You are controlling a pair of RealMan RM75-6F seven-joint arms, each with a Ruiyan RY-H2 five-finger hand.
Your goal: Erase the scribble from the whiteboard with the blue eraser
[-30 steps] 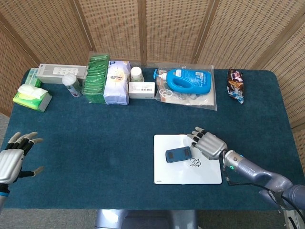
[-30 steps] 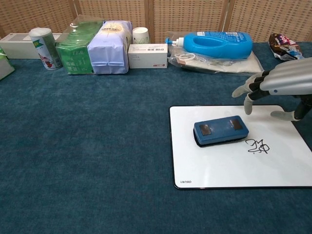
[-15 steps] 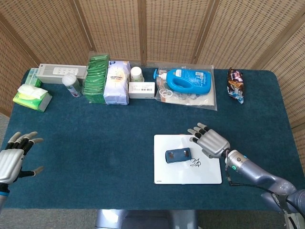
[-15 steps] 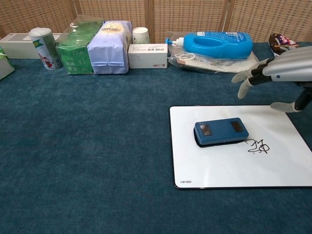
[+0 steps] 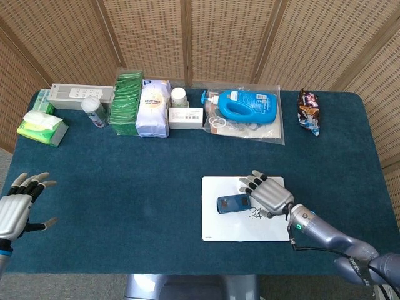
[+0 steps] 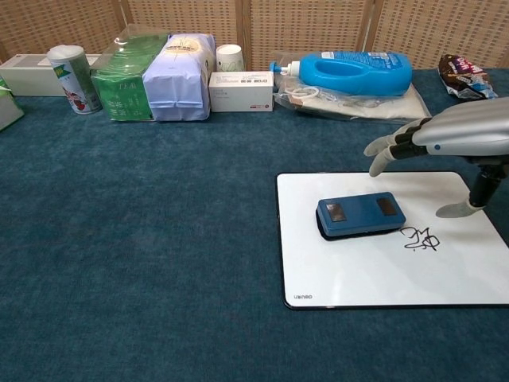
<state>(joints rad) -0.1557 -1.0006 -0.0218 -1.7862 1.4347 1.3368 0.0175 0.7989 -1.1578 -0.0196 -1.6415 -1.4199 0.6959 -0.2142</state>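
A wide stretch of bare dark-teal cloth table (image 5: 144, 187) fills the centre and lower left of the frame. Obstacles line the top edge: green packets (image 5: 127, 103), a pale lavender bag (image 5: 154, 108), and a blue detergent bottle (image 5: 248, 105). A green tissue pack (image 5: 42, 127) sits upper left.

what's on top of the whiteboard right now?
On the whiteboard: the blue eraser and a black scribble beside it. The right robot hand hovers above, open, partly covering the scribble in the head view.

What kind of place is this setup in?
Probably a robot test station: a blue-carpeted table holding a whiteboard and household goods like a detergent bottle, closed in by wicker folding screens.
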